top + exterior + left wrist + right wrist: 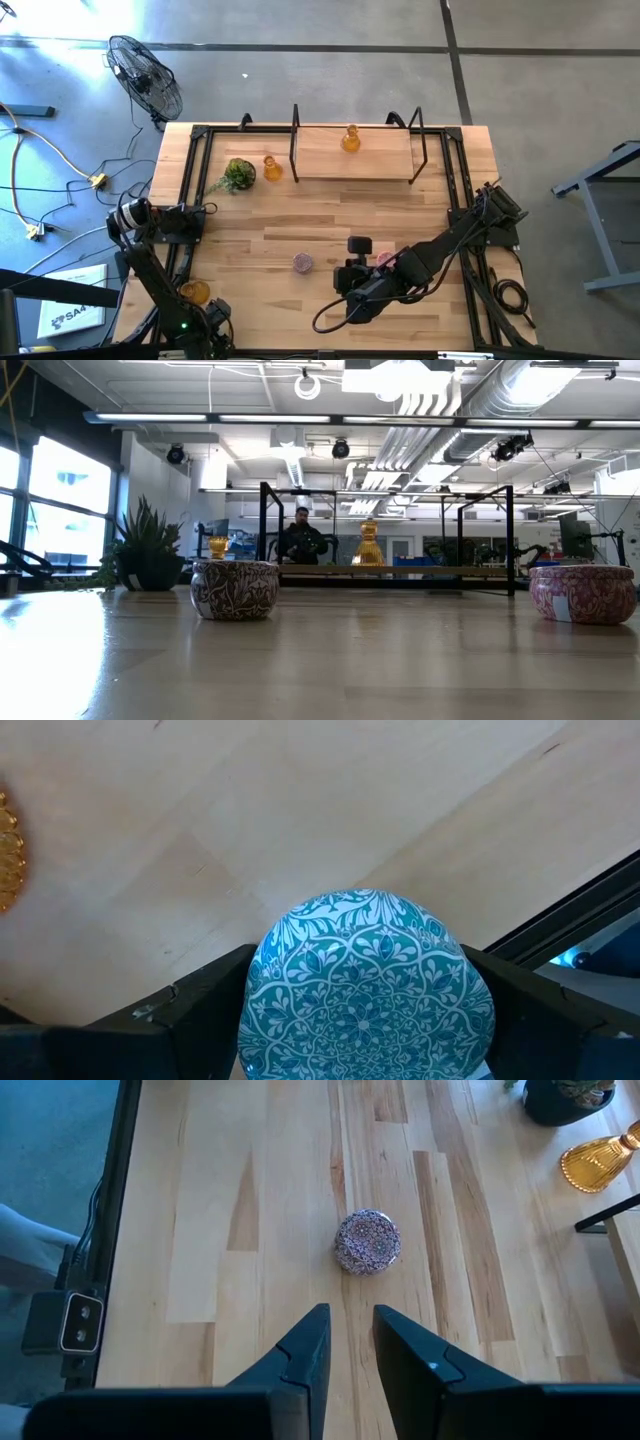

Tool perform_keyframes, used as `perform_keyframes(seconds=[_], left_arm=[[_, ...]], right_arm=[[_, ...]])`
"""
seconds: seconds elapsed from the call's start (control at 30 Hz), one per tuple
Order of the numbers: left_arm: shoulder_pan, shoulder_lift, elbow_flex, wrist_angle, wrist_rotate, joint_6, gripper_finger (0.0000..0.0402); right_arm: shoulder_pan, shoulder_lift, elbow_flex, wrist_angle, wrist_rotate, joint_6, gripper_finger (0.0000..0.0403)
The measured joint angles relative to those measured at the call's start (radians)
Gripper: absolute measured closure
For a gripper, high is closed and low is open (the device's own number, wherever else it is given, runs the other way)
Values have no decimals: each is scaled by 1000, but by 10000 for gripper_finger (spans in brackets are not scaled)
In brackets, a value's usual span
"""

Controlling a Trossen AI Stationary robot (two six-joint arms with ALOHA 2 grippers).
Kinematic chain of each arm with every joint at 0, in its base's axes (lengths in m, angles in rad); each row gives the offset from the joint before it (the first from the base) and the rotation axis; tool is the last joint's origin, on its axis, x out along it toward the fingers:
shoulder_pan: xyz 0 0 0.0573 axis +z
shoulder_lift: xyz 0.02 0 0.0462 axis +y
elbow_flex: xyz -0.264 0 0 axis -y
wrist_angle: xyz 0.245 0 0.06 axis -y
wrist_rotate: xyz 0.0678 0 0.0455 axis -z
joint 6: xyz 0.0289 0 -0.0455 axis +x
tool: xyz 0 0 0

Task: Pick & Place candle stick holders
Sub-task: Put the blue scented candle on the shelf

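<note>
My left gripper [214, 316] is at the near left corner, shut on the pale blue patterned round holder [365, 988], which the gripper hides in the high view. An amber holder [195, 291] stands beside it. My right gripper [350, 1320] is empty, its fingers a narrow gap apart. It points toward the table's left at the lilac round holder [367, 1242], which stands on the table a short way ahead [303, 262]. The pink round holder [385, 258] stands beside the right arm. One amber holder [271, 167] stands near the plant and another [350, 138] on the shelf. My left gripper holds the pale blue holder between its two fingers, one on each of its round sides [262, 982]. The holder fills the space between them. It stands on the table.
A small potted plant [238, 175] stands at the far left. A wooden shelf on a black frame [355, 155] spans the far side. Black rails run along the table's edges [190, 200]. In the low view a person [301, 540] is behind the table.
</note>
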Motion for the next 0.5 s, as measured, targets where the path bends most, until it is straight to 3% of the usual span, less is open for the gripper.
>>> perform_keyframes(seconds=[0.23,0.5], left_arm=[[1,0,0,0,17,23,84],[-2,0,0,-6,-52,74,108]], right_arm=[[0,0,0,0,0,1,329],[0,0,0,0,0,1,329]])
